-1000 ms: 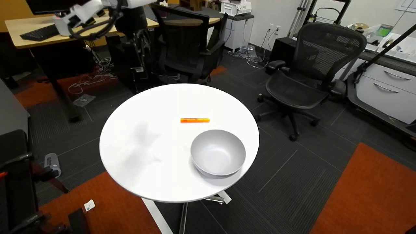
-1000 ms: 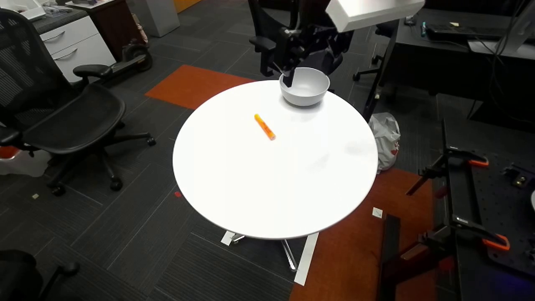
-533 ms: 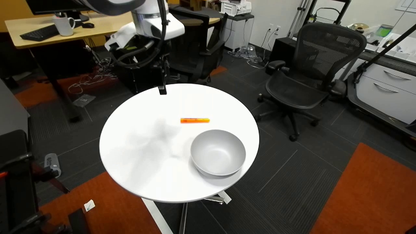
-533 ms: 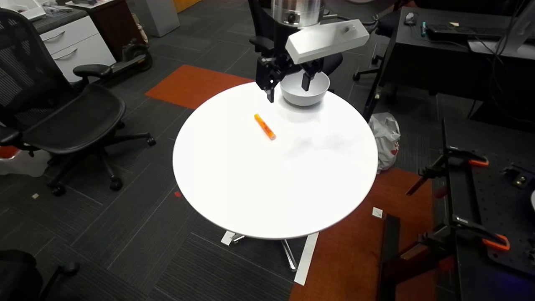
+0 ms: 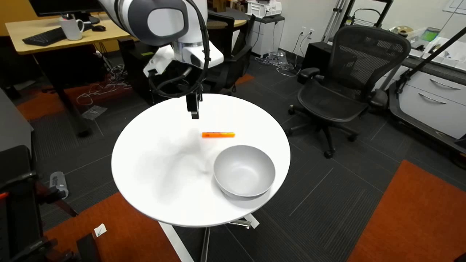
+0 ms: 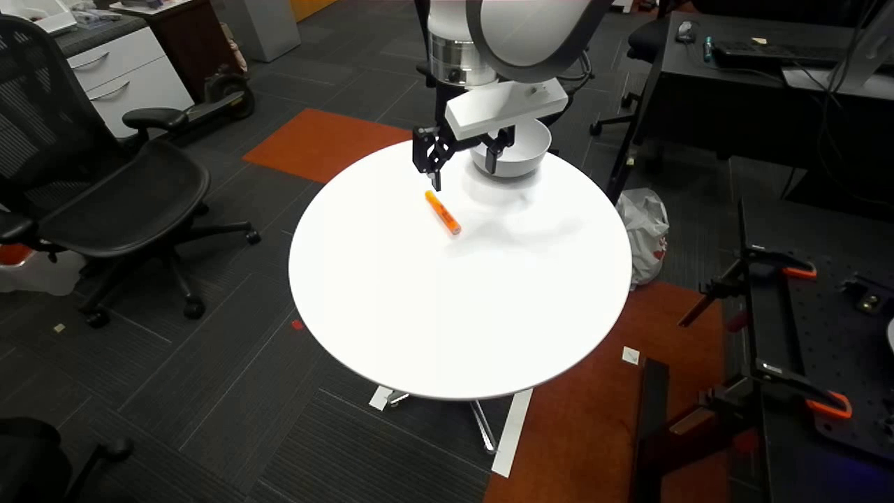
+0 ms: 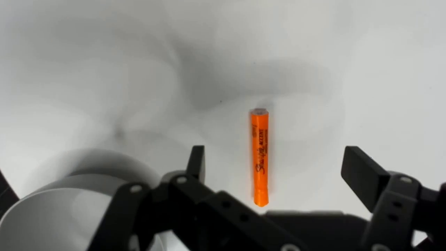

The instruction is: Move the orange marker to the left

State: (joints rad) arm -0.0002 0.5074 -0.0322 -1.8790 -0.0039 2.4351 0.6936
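End effector (image 6: 464,179) nearer orange marker (image 7: 260,157), jaws wide apart, mkr untouched

On round white table (image 6: 447,314): orange marker (image 7: 260,160), lying flat; grey bowl (image 5: 244,171), upright, close to table edge, near marker but apart. Table partly crossed by soft shadows (image 7: 207,85).

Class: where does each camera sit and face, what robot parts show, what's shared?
Wrist view: at the hand, facing down at the marker; hand shows, open.
In an exterior view: outside, bowl near, facing down at the table; arm, hand show.
In an exterior view: outside, bowl far, facing down at table and bag; arm, hand show.
Both exterior views, roughly opposed, share the marker and bowl.
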